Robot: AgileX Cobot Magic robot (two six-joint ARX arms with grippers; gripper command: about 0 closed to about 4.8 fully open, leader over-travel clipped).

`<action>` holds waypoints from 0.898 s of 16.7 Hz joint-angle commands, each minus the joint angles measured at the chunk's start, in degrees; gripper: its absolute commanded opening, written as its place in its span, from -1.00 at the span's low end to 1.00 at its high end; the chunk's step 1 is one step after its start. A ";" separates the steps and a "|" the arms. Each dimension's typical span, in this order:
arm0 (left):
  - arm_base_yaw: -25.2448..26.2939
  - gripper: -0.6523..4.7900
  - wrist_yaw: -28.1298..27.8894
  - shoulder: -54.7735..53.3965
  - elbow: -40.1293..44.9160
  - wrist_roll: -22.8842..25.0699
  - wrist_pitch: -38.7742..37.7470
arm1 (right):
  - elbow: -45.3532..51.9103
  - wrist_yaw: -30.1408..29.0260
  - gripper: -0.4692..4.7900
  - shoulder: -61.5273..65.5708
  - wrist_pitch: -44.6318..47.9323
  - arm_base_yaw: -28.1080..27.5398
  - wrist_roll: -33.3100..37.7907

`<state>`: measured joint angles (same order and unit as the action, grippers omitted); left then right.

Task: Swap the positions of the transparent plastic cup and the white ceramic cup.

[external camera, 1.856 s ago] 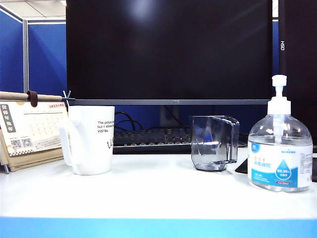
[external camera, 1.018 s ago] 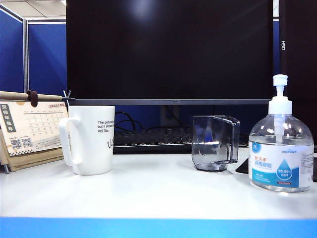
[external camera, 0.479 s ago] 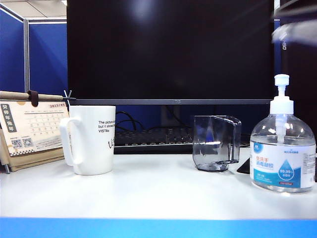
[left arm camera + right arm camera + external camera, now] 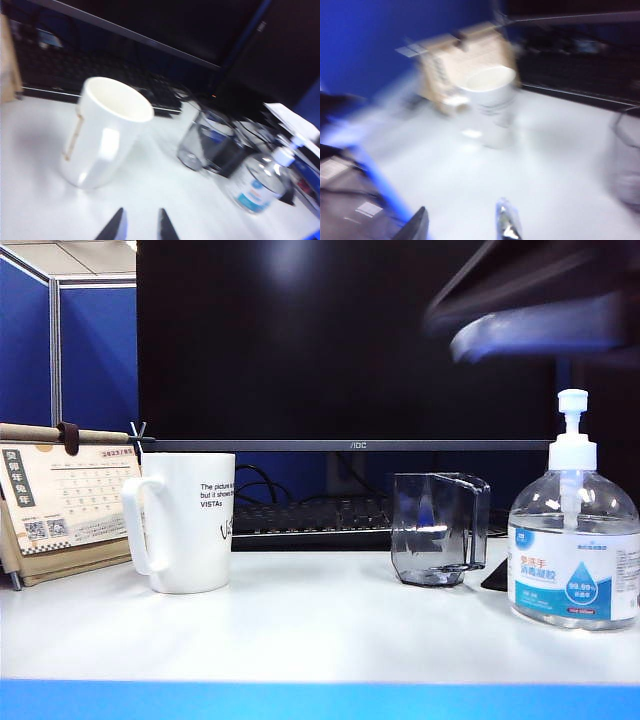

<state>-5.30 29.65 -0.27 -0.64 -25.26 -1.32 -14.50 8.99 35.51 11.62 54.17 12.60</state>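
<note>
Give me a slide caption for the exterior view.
White ceramic cup left, transparent plastic cup right, both on the table; blurred right arm overhead.

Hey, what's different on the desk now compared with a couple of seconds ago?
A blurred arm has swung into the upper right of the exterior view, above the pump bottle; it was absent earlier. Nothing has been grasped or released. The white ceramic cup and the transparent plastic cup stand where they were. The left gripper and right gripper hold nothing.
</note>
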 commanded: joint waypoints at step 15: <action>0.11 -0.43 -0.48 0.02 -0.15 4.04 -1.84 | -9.73 25.40 0.11 28.17 0.46 -6.56 -0.46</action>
<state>-5.28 29.04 -0.27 -0.64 -22.00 -3.68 -23.97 33.91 63.83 12.58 48.58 11.68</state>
